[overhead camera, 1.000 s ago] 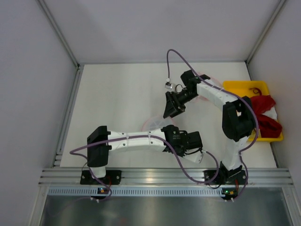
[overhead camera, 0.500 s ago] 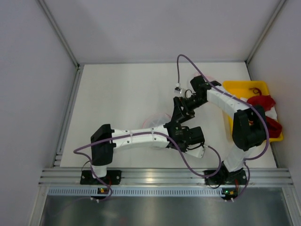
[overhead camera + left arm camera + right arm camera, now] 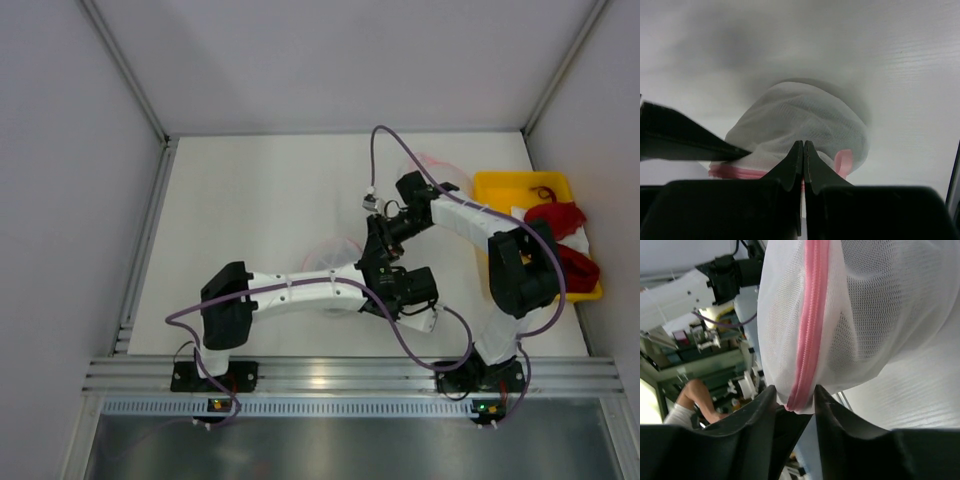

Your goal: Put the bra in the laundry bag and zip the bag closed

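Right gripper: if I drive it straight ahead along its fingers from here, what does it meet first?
The laundry bag. The end of its pink zip sits between the right gripper's fingertips, so any advance would likely push straight into the mesh. What lies behind the bag is hidden.

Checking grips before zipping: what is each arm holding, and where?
Only the left arm holds the laundry bag: left fingers pinch its pink rim, right fingers are still closing on its zip end.

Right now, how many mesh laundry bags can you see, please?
2 laundry bags: one mid-table, pinched by the left gripper; one at the back beside the yellow bin, partly behind the right arm. Others may be hidden.
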`<state>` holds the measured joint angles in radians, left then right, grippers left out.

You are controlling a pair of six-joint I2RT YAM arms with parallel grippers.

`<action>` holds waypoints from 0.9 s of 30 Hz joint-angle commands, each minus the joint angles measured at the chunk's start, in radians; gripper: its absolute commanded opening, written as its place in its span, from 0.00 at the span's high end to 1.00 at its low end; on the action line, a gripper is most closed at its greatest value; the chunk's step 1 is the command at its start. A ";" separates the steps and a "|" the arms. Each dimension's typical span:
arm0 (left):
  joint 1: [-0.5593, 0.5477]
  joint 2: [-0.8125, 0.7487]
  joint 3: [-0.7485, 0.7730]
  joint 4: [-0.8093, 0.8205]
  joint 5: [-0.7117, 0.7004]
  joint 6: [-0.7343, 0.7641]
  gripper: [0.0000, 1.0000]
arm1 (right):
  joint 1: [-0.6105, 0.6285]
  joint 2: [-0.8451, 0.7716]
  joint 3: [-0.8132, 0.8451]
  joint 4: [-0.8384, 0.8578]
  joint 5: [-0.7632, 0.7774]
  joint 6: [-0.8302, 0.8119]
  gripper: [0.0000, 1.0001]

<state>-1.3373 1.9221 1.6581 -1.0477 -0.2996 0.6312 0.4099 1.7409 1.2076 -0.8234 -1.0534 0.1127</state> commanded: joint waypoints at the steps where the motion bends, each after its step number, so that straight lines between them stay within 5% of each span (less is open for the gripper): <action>1: 0.001 -0.011 0.037 0.005 0.007 -0.005 1.00 | 0.044 0.035 0.059 0.029 -0.033 -0.005 0.75; 4: 0.000 -0.031 0.029 0.002 0.033 -0.010 1.00 | 0.046 0.064 0.093 0.001 -0.013 -0.030 0.99; 27: -0.053 -0.181 -0.201 0.000 0.250 -0.149 1.00 | 0.013 0.152 0.311 -0.068 0.076 -0.197 1.00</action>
<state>-1.3609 1.7935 1.4788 -0.9882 -0.2188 0.5655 0.4435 1.8938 1.4475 -0.9653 -1.0271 -0.0196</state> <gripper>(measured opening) 0.015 0.025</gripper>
